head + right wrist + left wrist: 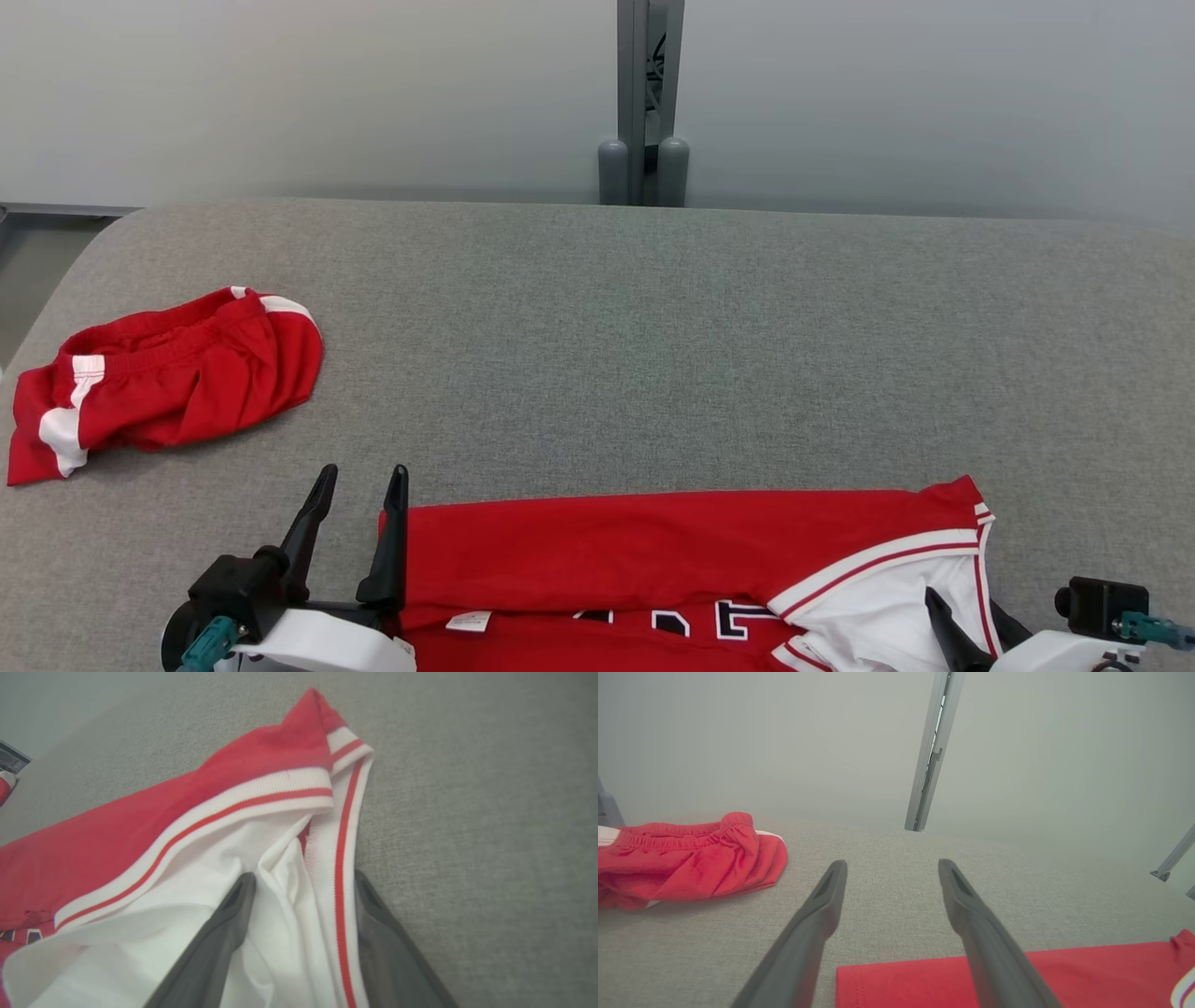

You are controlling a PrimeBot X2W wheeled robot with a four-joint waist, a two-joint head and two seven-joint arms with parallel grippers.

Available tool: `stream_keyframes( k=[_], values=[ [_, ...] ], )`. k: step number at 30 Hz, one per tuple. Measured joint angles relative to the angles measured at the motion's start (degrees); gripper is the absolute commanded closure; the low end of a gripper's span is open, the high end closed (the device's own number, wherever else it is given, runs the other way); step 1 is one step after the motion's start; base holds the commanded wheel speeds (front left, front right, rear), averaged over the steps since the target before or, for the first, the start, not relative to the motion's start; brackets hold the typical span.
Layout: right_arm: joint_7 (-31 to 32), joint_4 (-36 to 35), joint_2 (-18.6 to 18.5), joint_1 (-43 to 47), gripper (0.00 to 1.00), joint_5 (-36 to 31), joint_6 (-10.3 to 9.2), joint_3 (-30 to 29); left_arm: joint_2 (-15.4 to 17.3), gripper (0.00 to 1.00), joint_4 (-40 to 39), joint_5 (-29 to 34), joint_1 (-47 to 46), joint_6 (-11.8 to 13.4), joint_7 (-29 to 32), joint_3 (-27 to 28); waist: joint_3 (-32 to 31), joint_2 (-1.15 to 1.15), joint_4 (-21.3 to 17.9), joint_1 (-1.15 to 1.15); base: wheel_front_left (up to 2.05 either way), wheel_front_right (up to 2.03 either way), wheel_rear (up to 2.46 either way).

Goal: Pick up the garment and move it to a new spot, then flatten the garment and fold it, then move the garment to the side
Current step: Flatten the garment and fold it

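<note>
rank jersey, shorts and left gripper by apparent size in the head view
1. jersey, even cut off at the bottom edge
2. shorts
3. left gripper, inflated by nearness to the camera

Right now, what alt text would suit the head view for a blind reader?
A red jersey with white trim lies along the near edge of a grey table, the robot's open left fingers and right fingers at its ends. Crumpled red shorts sit far left.

On the grey table (653,327) a red jersey (607,551) is spread beside the left fingers (390,541) — red shorts (168,383) are heaped well left of them.
</note>
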Motion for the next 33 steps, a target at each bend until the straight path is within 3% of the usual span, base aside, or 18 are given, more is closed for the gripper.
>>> stream_keyframes(
  k=[2, 3, 4, 5, 20, 33],
  values=[
    [0.01, -0.01, -0.32, -0.05, 0.05, 1.26, 0.0, 0.77, -0.01, 0.0, 0.04, 0.07, 0.01, 0.0, 0.0, -0.03, -0.03, 0.0, -0.05, 0.0, 0.0, 0.0, 0.0],
    [0.01, -0.02, -0.45, -0.1, 0.51, 1.85, 0.0, 1.05, -0.01, 0.0, 0.05, 0.09, 0.01, 0.0, 0.0, -0.04, -0.03, 0.0, -0.06, 0.0, 0.0, 0.0, 0.0],
    [0.0, -0.01, -0.64, -0.14, 0.81, 2.38, 0.0, 1.3, -0.01, 0.0, 0.1, 0.12, 0.01, 0.0, 0.0, -0.05, -0.03, 0.0, -0.06, 0.0, 0.0, 0.0, 0.0],
    [-0.12, 0.02, -0.85, -0.16, 1.0, 2.8, -0.01, 1.66, -0.01, 0.0, 0.13, 0.15, 0.01, 0.0, 0.0, -0.09, -0.02, 0.0, -0.07, 0.0, 0.0, 0.0, 0.0],
    [-4.56, 3.68, -2.14, -3.11, 1.0, 5.57, 0.4, 5.33, -0.01, 0.0, 0.38, 0.43, 0.01, -0.01, 0.0, 0.07, 0.19, 0.0, 0.16, 0.0, 0.0, 0.0, 0.0],
    [-5.24, 10.48, -11.85, -9.51, 1.0, 8.4, 0.32, 3.89, -0.03, 0.0, 0.78, 0.4, -0.02, -0.01, 0.0, -0.22, -0.27, 0.0, 0.73, 0.0, 0.0, 0.0, 0.0]
  ],
)
